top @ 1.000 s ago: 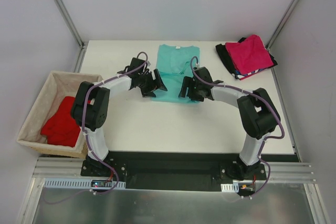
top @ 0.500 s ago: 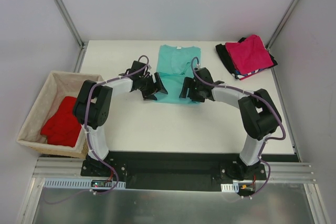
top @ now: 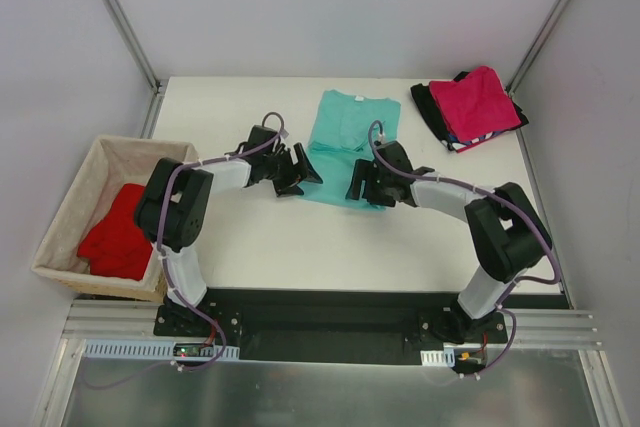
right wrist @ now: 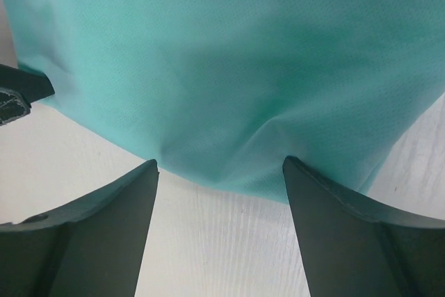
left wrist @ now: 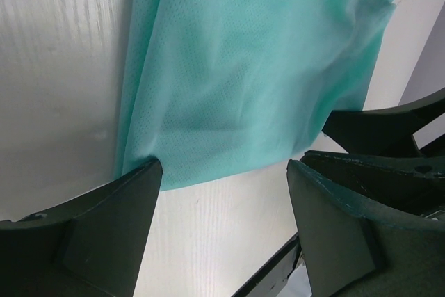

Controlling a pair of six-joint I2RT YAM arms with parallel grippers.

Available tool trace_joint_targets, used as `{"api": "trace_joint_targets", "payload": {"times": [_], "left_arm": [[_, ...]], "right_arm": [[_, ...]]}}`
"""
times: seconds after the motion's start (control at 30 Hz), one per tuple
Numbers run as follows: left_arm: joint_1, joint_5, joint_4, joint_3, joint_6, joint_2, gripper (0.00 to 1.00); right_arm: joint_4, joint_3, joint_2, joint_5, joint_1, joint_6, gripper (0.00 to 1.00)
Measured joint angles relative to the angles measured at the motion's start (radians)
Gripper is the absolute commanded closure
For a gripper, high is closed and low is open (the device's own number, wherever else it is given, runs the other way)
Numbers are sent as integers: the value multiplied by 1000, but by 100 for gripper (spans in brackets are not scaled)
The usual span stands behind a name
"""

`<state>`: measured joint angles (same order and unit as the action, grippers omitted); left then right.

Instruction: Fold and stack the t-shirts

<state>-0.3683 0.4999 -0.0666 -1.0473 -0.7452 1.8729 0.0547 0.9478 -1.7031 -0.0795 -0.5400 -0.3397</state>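
Teal-green t-shirt (top: 352, 142) is lying flat in the middle of the table (top: 300, 247), collar at the far end and hem at the near end, and it is looking already narrowed into a long panel. My left hand (top: 305, 169) is hovering at the hem's near-left corner and my right hand (top: 356, 185) at its near-right corner. Both are spread and pinching nothing, and in each wrist view the hem edge is sitting in the gap between the fingertips.

At the far right, a magenta-pink t-shirt (top: 480, 102) is lying folded on top of a black t-shirt (top: 428, 107). At the left, a bright red t-shirt (top: 118, 232) is waiting in the wicker basket (top: 70, 197).

I am judging this to be the setup for folding hem to collar. The next move is calling for both hands closing on the hem together, catching every layer, then lifting evenly toward the far end.
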Motion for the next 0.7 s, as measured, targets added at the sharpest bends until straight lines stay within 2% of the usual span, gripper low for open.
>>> {"api": "trace_joint_targets", "payload": {"times": [0.7], "left_arm": [[-45,-19,-19,355,-34,-314,25]], "right_arm": [[-12,-26,18,13,-123,0,23]]}}
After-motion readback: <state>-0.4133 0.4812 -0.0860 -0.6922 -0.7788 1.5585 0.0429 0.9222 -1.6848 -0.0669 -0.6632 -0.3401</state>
